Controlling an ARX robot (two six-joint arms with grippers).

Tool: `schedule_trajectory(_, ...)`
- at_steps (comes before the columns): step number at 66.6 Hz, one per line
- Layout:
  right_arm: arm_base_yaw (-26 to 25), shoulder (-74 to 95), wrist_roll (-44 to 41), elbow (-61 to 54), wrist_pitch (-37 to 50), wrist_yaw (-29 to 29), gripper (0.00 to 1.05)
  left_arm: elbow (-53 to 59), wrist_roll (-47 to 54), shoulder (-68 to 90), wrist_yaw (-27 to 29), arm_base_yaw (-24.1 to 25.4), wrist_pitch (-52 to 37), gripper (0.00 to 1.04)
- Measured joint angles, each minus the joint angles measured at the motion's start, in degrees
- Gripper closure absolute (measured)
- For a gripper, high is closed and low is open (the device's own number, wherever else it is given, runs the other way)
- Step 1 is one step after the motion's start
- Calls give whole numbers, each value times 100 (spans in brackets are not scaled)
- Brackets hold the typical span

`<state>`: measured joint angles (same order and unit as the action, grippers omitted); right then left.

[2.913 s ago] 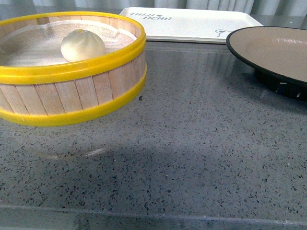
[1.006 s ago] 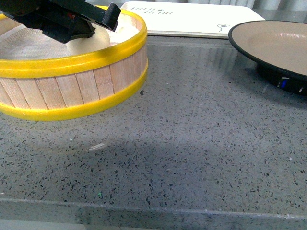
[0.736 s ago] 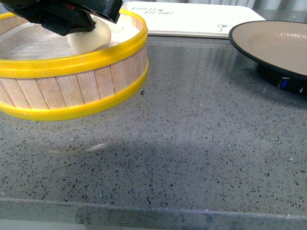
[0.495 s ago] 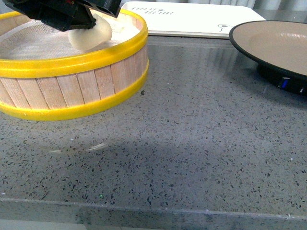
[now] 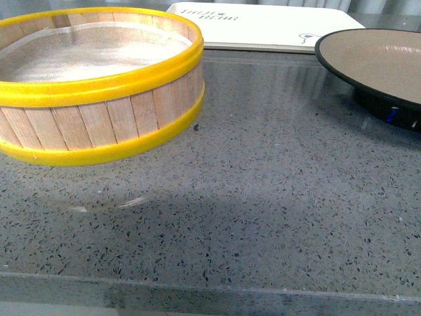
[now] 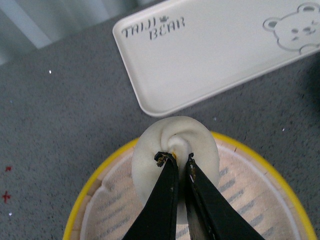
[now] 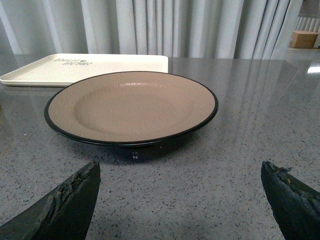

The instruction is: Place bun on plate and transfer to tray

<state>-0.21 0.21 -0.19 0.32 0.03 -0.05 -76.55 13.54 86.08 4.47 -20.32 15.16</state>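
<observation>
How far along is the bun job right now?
Done: the bun is out of the steamer basket, which shows no bun in the front view. In hand: the left gripper is shut on the bun's twisted top, holding it above the basket. Left: set it on the bare plate, then move that plate to the tray; the right gripper is open near it.

Kitchen-like: speckled stone counter (image 5: 276, 197), steamer basket (image 5: 99, 122), plate (image 5: 378, 62).
</observation>
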Motion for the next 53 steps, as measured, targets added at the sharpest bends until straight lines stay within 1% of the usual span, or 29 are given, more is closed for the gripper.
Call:
schedule_trajectory(9, 0, 0, 0, 0, 0, 0, 9, -778, 72, 286, 55, -310, 240, 101)
schedule_trajectory(23, 0, 0, 0, 0, 0, 0, 9, -1976, 190, 1128, 94, -1047, 518, 101)
schedule_trajectory(34, 0, 0, 0, 0, 0, 0, 9, -2874, 140, 1897, -72, -1517, 614, 101)
schedule_trajectory(42, 0, 0, 0, 0, 0, 0, 9, -3265, 26, 2404, -162, -1827, 577, 101)
schedule_trajectory(53, 0, 0, 0, 0, 0, 0, 9, -3307, -136, 2712, -304, -2087, 481, 101)
